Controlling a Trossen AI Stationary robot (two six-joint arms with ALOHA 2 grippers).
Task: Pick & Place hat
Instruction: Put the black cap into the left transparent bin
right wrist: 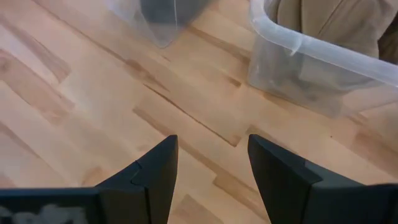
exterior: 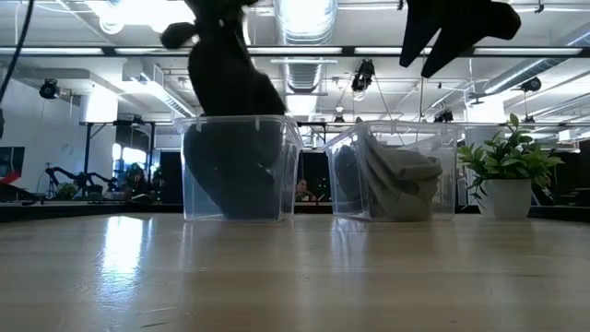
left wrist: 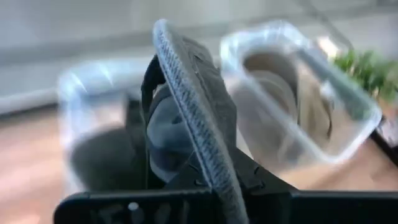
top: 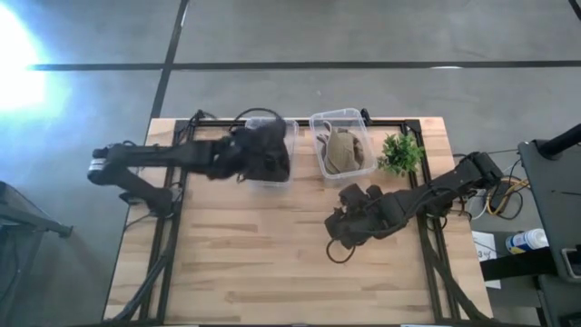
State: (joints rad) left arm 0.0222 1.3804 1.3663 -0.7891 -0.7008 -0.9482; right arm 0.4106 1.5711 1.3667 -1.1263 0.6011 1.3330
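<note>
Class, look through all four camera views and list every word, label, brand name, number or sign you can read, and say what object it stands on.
None can be read: no text shows on the two clear bins, the dark hat, the tan hat, the plant pot or the table.

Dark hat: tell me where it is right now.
In the high view the dark hat sits at the left clear bin, held by the left gripper, beside the bin holding the tan hat.
</note>
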